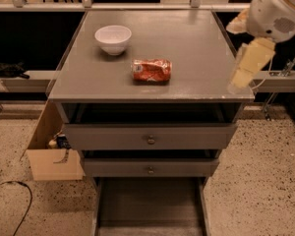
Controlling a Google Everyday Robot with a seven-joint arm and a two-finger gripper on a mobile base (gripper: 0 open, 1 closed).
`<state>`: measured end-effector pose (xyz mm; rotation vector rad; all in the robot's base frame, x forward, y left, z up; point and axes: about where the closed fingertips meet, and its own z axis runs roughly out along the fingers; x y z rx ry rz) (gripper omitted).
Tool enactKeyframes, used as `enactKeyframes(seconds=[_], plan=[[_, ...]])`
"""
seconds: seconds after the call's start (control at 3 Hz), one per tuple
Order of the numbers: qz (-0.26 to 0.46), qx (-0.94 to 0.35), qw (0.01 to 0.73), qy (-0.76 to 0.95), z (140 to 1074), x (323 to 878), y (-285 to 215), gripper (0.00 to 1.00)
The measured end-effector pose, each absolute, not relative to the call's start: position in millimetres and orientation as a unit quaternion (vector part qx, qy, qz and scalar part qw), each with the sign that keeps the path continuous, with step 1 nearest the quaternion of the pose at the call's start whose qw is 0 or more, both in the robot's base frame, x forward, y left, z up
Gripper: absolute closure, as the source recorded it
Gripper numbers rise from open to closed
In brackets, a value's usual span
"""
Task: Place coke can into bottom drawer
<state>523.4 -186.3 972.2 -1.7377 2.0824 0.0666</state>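
Observation:
The coke can (152, 70) lies on its side near the middle of the grey cabinet top (187, 43), red-orange with dented sides. The bottom drawer (148, 205) is pulled out at the foot of the cabinet, and its flat dark floor is bare. My gripper (247, 65) hangs over the right front corner of the cabinet top, well to the right of the can and apart from it. It holds nothing that I can see. The white arm housing (278, 9) sits above it at the top right.
A white bowl (113, 38) stands on the cabinet top behind and left of the can. Two upper drawers with round knobs (151, 139) are pushed nearly in. An open cardboard box (51, 151) sits on the speckled floor at the cabinet's left, with a black cable (14, 200) nearby.

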Motion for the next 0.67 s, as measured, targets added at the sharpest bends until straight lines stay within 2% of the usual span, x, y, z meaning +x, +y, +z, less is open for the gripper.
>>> enactKeyframes(seconds=[0.67], plan=[[0.06,-0.653,0.245,0.714,970,604,-128,0.0]])
